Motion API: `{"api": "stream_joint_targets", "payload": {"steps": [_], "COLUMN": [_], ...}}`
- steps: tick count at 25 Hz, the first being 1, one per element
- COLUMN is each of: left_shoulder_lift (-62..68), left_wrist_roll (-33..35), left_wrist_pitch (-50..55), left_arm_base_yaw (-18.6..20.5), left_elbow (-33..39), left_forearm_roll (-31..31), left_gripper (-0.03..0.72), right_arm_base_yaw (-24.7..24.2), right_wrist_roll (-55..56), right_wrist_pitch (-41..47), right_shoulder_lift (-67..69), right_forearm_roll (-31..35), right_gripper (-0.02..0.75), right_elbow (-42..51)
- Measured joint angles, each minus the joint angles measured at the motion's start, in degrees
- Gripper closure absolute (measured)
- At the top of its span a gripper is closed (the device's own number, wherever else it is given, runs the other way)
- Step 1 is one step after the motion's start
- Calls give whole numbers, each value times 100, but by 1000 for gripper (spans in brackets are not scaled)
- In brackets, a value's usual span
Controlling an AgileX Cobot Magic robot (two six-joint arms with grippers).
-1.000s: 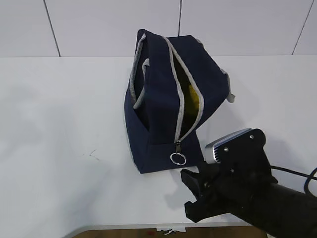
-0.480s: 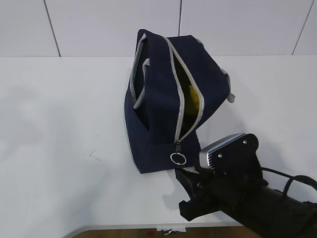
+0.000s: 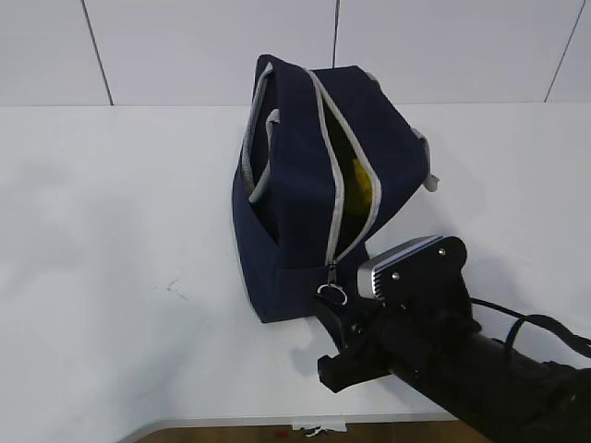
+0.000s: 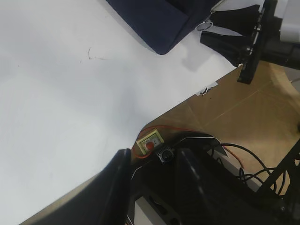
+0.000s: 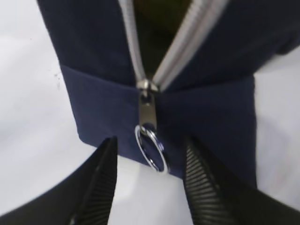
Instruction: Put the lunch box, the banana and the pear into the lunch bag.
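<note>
The navy lunch bag [image 3: 300, 189] stands on the white table [image 3: 111, 212] with its grey zipper open along the top. A yellow fruit [image 3: 359, 181] shows through the opening; I cannot tell whether it is the banana or the pear. The lunch box is hidden. The ring zipper pull [image 3: 331, 294] hangs at the bag's near end. My right gripper [image 3: 325, 343] is open and empty, its jaws on either side of the ring [image 5: 152, 149] without touching it. My left gripper [image 4: 152, 161] is open and empty, beyond the table's front edge and far from the bag [image 4: 159, 18].
The table's front edge [image 4: 178, 105] runs near my left gripper, with brown floor [image 4: 243, 122] and cables beyond it. A small scuff mark [image 3: 172, 288] lies on the table left of the bag. A white wall stands behind the table.
My right gripper has moved left and toward the bag, bringing its open jaws up to the ring zipper pull. The bag has not moved.
</note>
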Motion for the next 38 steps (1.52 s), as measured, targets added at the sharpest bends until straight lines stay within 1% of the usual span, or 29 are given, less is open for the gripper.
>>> {"api": "stream_joint_targets", "payload": {"steps": [9,14,20,23,28,30,38], "left_shoulder_lift": [0,0,0,0,0,0,0], "left_wrist_roll": [0,0,0,0,0,0,0], "left_wrist_pitch": [0,0,0,0,0,0,0], "left_arm_base_yaw": [0,0,0,0,0,0,0], "left_elbow": [0,0,0,0,0,0,0], "left_forearm_roll": [-60,-74,-79,-79,-111,-124,-175], "left_gripper": [451,453,453,453,453,453,453], "right_arm_base_yaw": [0,0,0,0,0,0,0], "right_wrist_roll": [-10,-10,-10,-10,-10,-10,-10], "right_wrist_pitch": [11,-198,-234,-234,-234,-245,-270], "right_shoulder_lift": [283,290,290,290,290,290,290], "right_forearm_roll": [-81,-173,-181,-181,-181,-181,-181], "right_gripper": [387,387,391,411,480,497,509], "right_elbow": [-80,-80,-80,-80,-80,-80,-80]}}
